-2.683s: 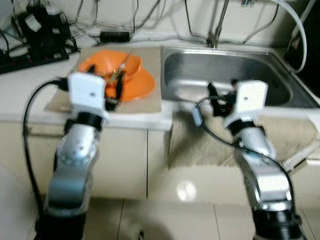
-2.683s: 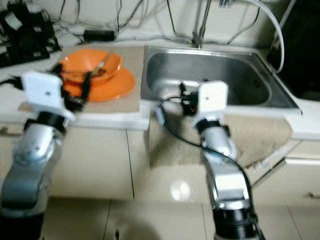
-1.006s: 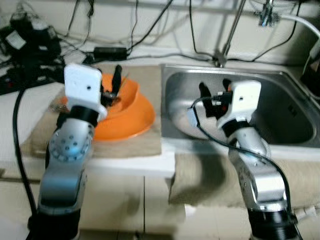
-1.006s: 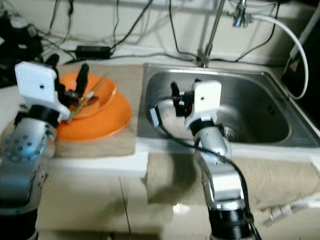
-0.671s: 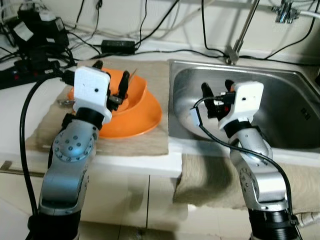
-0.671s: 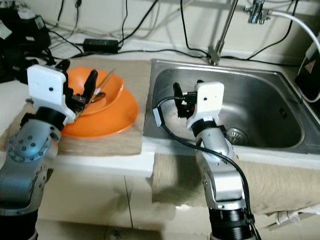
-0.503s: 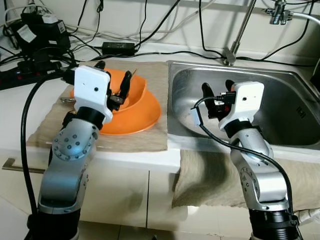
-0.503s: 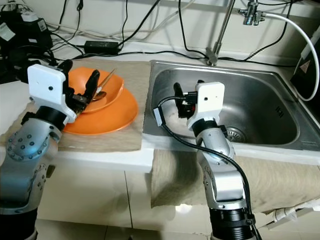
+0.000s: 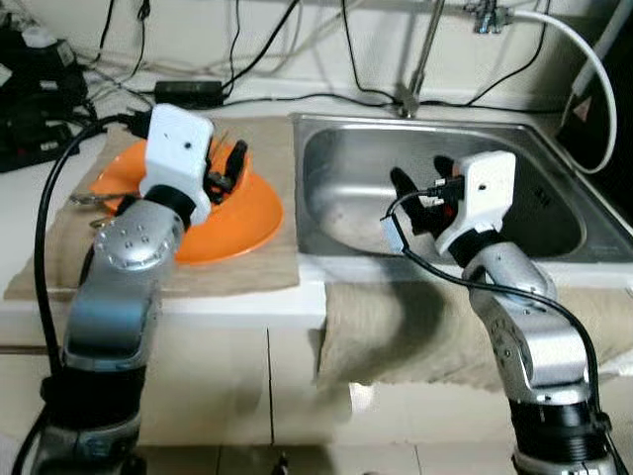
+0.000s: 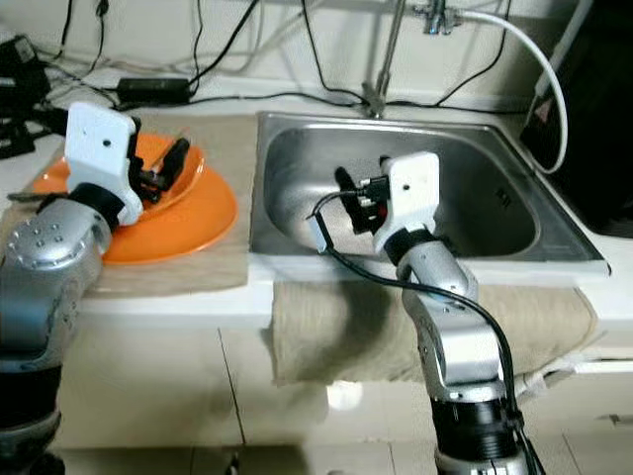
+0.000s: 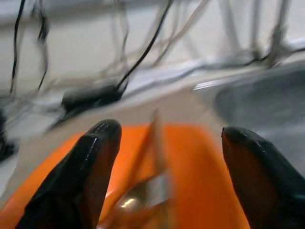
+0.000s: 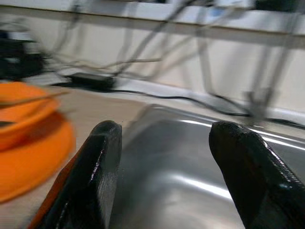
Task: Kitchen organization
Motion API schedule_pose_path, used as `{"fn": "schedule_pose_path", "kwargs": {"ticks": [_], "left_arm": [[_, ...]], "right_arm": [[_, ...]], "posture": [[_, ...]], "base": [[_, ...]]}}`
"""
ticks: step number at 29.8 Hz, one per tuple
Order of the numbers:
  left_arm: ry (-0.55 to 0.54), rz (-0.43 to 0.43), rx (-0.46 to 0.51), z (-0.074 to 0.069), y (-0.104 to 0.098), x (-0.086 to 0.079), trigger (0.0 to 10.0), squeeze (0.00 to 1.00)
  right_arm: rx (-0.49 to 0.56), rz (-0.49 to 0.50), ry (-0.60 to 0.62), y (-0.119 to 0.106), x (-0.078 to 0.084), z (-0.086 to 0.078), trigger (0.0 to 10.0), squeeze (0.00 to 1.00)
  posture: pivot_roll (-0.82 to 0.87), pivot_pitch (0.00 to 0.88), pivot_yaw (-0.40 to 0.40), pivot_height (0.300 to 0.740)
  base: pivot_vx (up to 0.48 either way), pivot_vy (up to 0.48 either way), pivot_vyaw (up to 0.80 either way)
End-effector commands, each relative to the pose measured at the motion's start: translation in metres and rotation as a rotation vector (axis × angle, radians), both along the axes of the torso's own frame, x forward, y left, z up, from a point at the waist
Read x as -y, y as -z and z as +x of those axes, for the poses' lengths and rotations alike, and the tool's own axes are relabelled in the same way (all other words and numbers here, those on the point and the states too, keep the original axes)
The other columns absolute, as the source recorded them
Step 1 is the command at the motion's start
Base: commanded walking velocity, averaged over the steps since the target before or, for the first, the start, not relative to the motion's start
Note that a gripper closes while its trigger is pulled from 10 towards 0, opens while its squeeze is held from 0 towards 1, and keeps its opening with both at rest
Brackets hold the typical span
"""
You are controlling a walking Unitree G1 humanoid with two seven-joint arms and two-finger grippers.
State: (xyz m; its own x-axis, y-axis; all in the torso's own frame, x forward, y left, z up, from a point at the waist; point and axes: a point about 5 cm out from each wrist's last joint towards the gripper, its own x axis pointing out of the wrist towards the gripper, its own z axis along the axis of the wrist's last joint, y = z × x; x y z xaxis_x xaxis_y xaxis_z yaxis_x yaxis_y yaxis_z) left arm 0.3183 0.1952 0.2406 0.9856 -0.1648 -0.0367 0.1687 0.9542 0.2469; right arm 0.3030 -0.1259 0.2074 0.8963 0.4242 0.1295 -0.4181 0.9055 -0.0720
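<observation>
Left gripper (image 9: 220, 158) held wide open just above the orange bowl (image 10: 163, 163), nothing in its grasp; bowl nested on an orange plate (image 9: 232, 223), plate on a beige mat (image 9: 252, 272) on the table (image 9: 30, 213). Inside the bowl, a spoon (image 11: 136, 202) and what look like chopsticks (image 11: 155, 143), seen blurred between the 2 black fingers (image 11: 93, 162). Right gripper (image 10: 348, 201) also spread open and empty, hovering over the near left part of the sink (image 9: 514, 163), not touching steel as far as can be told. Judged risks: closing on the bowl's thin rim with the utensils loose inside could tip the bowl and spill them onto the mat or into the sink; pinching only 1 chopstick could lever the other out; pressing down off-centre could slide the plate across the mat toward the sink edge. Cables (image 9: 247, 59) and a power brick (image 9: 188, 92) lying just behind the plate could be snagged by a reach too far back. Hanging towel (image 9: 396, 336) over the table edge near the right arm, liable to be dragged if the elbow drops.
</observation>
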Motion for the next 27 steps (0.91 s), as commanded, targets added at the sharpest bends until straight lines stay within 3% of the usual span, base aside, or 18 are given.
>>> {"fn": "schedule_pose_path", "kwargs": {"ticks": [1,3,6,13,18,19,20,21,27], "left_arm": [[0.027,-0.019,-0.037,0.003,-0.006,-0.004,10.0,1.00],[0.064,0.005,-0.077,0.007,-0.008,-0.007,10.0,1.00],[0.134,0.031,-0.129,0.012,-0.010,-0.006,10.0,1.00],[0.235,-0.032,-0.172,0.025,-0.026,0.001,10.0,1.00],[0.280,0.002,-0.211,0.034,-0.031,0.004,10.0,1.00],[0.297,0.005,-0.218,0.036,-0.032,0.006,10.0,0.54],[0.314,0.009,-0.230,0.037,-0.032,0.008,10.0,0.36],[0.330,0.021,-0.243,0.038,-0.030,0.010,10.0,0.00],[0.344,0.114,-0.303,0.047,-0.019,0.015,10.0,0.00]], "right_arm": [[-0.041,-0.038,-0.074,0.002,-0.002,0.002,10.0,0.00],[-0.058,-0.125,-0.169,0.003,-0.006,0.000,10.0,0.00],[-0.075,-0.156,-0.222,0.003,-0.008,-0.001,10.0,0.00],[-0.152,-0.144,-0.314,0.001,-0.010,-0.005,10.0,0.00],[-0.177,-0.138,-0.356,-0.001,-0.009,-0.009,10.0,0.00],[-0.177,-0.139,-0.352,-0.001,-0.007,-0.009,10.0,0.00],[-0.177,-0.140,-0.346,-0.002,-0.005,-0.008,10.0,0.00],[-0.175,-0.143,-0.338,-0.002,-0.003,-0.008,10.0,0.00],[-0.115,-0.134,-0.240,-0.010,0.009,-0.005,10.0,0.00]], "posture": [[0.00,0.000,-0.084,0.740],[0.00,0.000,-0.088,0.740],[0.00,0.000,-0.093,0.740],[-0.01,0.000,-0.093,0.740],[-0.01,0.000,-0.087,0.740],[-0.01,0.000,-0.083,0.740],[-0.01,0.000,-0.079,0.740],[-0.01,0.000,-0.077,0.740],[-0.02,0.000,-0.056,0.740]], "base": [[0.000,0.000,0.00],[0.000,0.000,0.00],[0.000,0.000,0.00],[0.000,0.000,0.00],[0.000,0.000,0.00],[0.000,0.000,0.00],[0.000,0.000,0.00],[0.000,0.000,0.00],[0.000,0.000,0.00]]}}
